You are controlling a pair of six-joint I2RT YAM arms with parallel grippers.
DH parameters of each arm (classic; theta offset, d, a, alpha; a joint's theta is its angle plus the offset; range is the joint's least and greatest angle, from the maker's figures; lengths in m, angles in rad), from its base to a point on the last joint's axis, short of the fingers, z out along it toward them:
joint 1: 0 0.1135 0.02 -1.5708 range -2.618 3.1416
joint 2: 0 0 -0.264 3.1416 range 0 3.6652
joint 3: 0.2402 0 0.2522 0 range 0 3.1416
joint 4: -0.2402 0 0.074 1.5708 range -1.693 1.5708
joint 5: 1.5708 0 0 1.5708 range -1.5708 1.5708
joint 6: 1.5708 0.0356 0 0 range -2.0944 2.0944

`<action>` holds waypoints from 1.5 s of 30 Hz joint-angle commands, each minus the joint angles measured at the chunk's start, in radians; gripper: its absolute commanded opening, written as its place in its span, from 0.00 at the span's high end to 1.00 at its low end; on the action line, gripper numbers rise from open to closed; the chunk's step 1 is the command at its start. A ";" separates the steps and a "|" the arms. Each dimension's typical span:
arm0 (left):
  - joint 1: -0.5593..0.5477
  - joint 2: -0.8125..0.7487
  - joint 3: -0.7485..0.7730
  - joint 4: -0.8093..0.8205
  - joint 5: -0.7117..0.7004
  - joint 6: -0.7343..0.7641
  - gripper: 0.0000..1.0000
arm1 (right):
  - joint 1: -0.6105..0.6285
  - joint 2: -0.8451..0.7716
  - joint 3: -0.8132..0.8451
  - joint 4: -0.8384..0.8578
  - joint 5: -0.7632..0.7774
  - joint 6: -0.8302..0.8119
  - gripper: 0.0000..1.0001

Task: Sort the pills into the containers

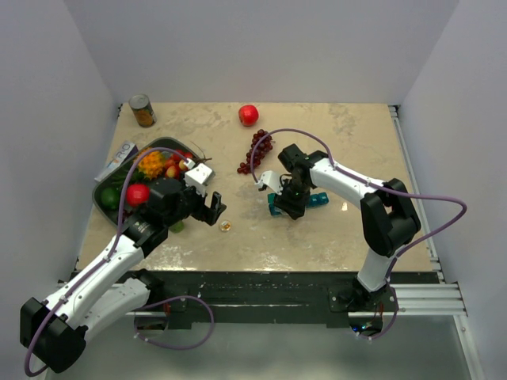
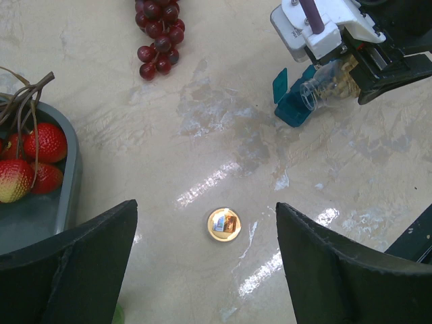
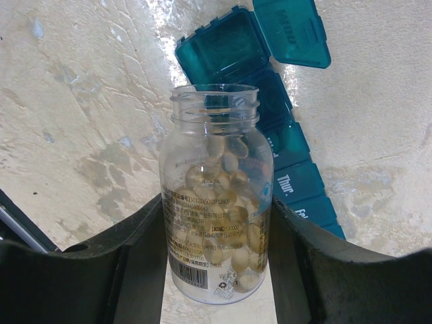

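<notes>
A clear bottle (image 3: 216,202) of pale pills (image 3: 233,216), uncapped, is clamped in the right gripper (image 3: 216,270); its mouth is held just over the teal pill organiser (image 3: 297,182), which lies on the table (image 1: 333,134) near the middle with one end lid raised; the left gripper (image 2: 209,263) is spread wide with nothing in it, above a small gold cap (image 2: 223,224), beside the fruit tray (image 2: 67,182).

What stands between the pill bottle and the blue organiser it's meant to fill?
Nothing visible. The right tool holds the bottle with its uncapped mouth pointing at the organiser. The lid at that end is flipped open; the rest look shut.
</notes>
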 commanded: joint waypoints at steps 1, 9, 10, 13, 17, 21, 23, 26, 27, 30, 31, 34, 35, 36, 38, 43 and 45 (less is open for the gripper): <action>0.007 -0.016 0.013 0.017 -0.008 0.020 0.13 | 0.006 0.004 0.043 -0.019 0.002 0.006 1.00; 0.005 -0.016 0.013 0.017 -0.008 0.020 0.13 | 0.006 0.001 0.045 -0.022 0.002 0.008 1.00; 0.005 -0.019 0.013 0.017 -0.008 0.020 0.13 | 0.006 0.001 0.046 -0.021 0.002 0.006 1.00; 0.005 -0.017 0.013 0.017 -0.008 0.020 0.13 | 0.008 0.004 0.046 -0.022 0.003 0.006 1.00; 0.005 -0.017 0.013 0.015 -0.009 0.020 0.13 | 0.009 0.004 0.046 -0.024 0.002 0.006 1.00; 0.005 -0.017 0.013 0.017 -0.009 0.020 0.13 | 0.008 0.002 0.048 -0.026 0.003 0.006 1.00; 0.007 -0.019 0.013 0.017 -0.009 0.018 0.13 | 0.008 0.004 0.048 -0.027 0.003 0.006 1.00; 0.005 -0.020 0.013 0.017 -0.009 0.020 0.13 | 0.008 0.004 0.051 -0.029 0.007 0.006 1.00; 0.005 -0.019 0.013 0.017 -0.009 0.020 0.13 | 0.011 0.004 0.049 -0.029 0.007 0.005 1.00; 0.007 -0.020 0.013 0.015 -0.009 0.018 0.13 | 0.009 0.005 0.054 -0.033 0.008 0.005 1.00; 0.005 -0.019 0.013 0.015 -0.009 0.020 0.13 | 0.009 0.004 0.057 -0.035 0.008 0.005 1.00; 0.005 -0.016 0.013 0.017 -0.011 0.020 0.13 | 0.009 0.005 0.060 -0.041 0.011 0.003 1.00; 0.005 -0.017 0.013 0.017 -0.011 0.020 0.13 | 0.009 0.008 0.063 -0.041 0.013 0.003 1.00; 0.007 -0.017 0.013 0.015 -0.011 0.020 0.13 | 0.009 0.010 0.064 -0.042 0.014 0.003 1.00; 0.005 -0.017 0.013 0.017 -0.011 0.020 0.13 | 0.011 0.012 0.068 -0.045 0.017 0.003 1.00; 0.007 -0.017 0.013 0.017 -0.011 0.020 0.13 | 0.014 0.022 0.086 -0.056 0.028 0.005 1.00; 0.007 -0.017 0.013 0.017 -0.009 0.020 0.13 | 0.015 0.027 0.097 -0.059 0.030 0.005 1.00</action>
